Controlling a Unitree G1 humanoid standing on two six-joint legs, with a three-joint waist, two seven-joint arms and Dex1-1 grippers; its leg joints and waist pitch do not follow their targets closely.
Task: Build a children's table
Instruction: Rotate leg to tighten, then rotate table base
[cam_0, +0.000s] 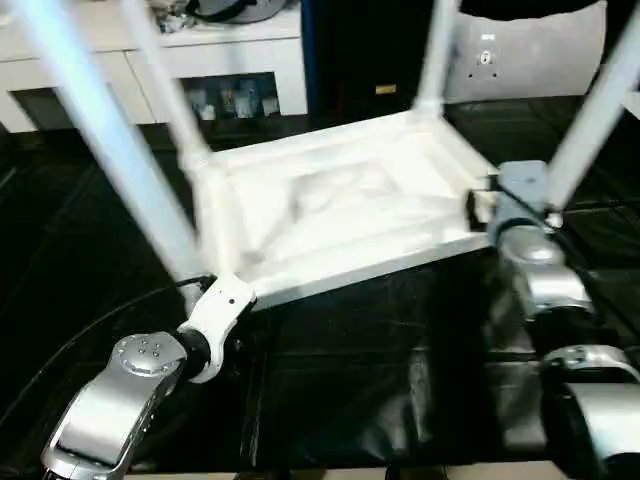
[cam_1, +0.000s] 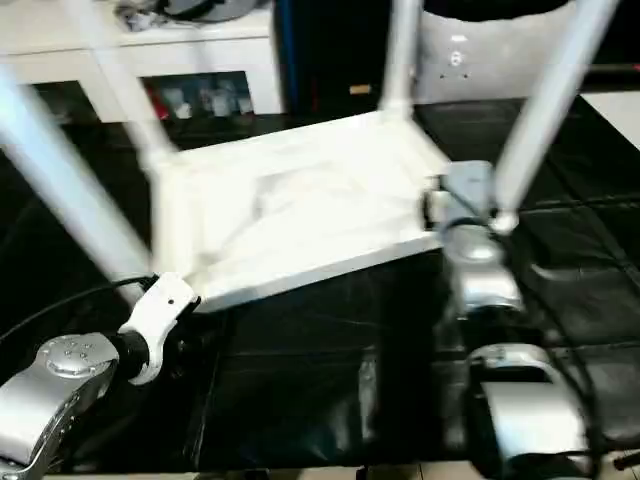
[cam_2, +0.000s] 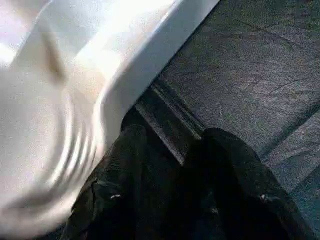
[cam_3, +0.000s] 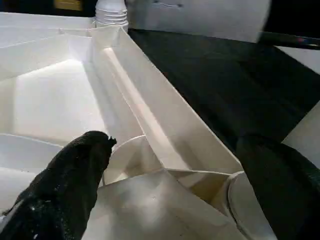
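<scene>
Centrally, the children's table (cam_0: 340, 215) lies upside down on a black floor mat (cam_0: 400, 360), its four white legs (cam_0: 100, 130) rising toward the upper edge of the frame. Left gripper (cam_2: 172, 145): at the lower left corner of the tabletop; its two black fingers (cam_2: 125, 165) stand partly apart on the mat beside the rounded corner socket, touching nothing that can be made out. Right gripper (cam_3: 175, 165): at the right corner of the top, fingers (cam_3: 70, 175) spread wide, one inside the raised rim (cam_3: 165, 125) and one outside it, with the corner socket between them and not clamped. Behind, at upper left, a white cabinet (cam_0: 220, 60) holds small items behind glass doors. Open mat extends along the near and right edges of the tabletop.
</scene>
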